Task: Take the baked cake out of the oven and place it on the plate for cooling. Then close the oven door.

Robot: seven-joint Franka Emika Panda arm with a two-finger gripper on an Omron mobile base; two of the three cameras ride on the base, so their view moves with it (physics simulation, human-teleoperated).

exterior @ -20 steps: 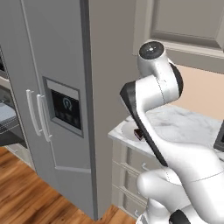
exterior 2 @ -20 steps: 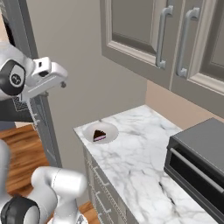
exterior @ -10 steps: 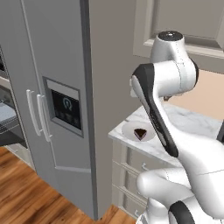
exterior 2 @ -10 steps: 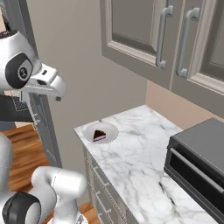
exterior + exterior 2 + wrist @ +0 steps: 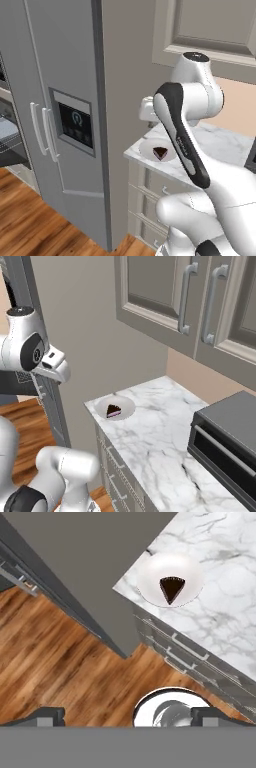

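Note:
A dark wedge of cake [image 5: 160, 153] [image 5: 113, 411] [image 5: 171, 588] lies on the white plate [image 5: 148, 150] [image 5: 125, 404] [image 5: 150, 577] at the near left corner of the marble counter [image 5: 150, 441]. My gripper [image 5: 129, 717] hangs high above the floor beside that corner. It is open, with nothing between its fingertips [image 5: 50, 714], and the cake is well clear of them. The hand [image 5: 54, 367] sits left of the plate in the right base view. The oven [image 5: 6, 135] shows at the far left edge, with a wire rack inside. Its door [image 5: 12, 157] looks dropped open.
A tall grey fridge [image 5: 60, 125] stands between the oven and the counter. Grey wall cabinets [image 5: 200, 301] hang over the counter, and a black appliance [image 5: 225, 441] sits at its right end. Drawers [image 5: 190, 657] run under the counter edge, above the wood floor [image 5: 60, 662].
The arm has moved, carrying the hand down and slightly to the left in the right base view. The cake stays on the plate. The gripper stays open.

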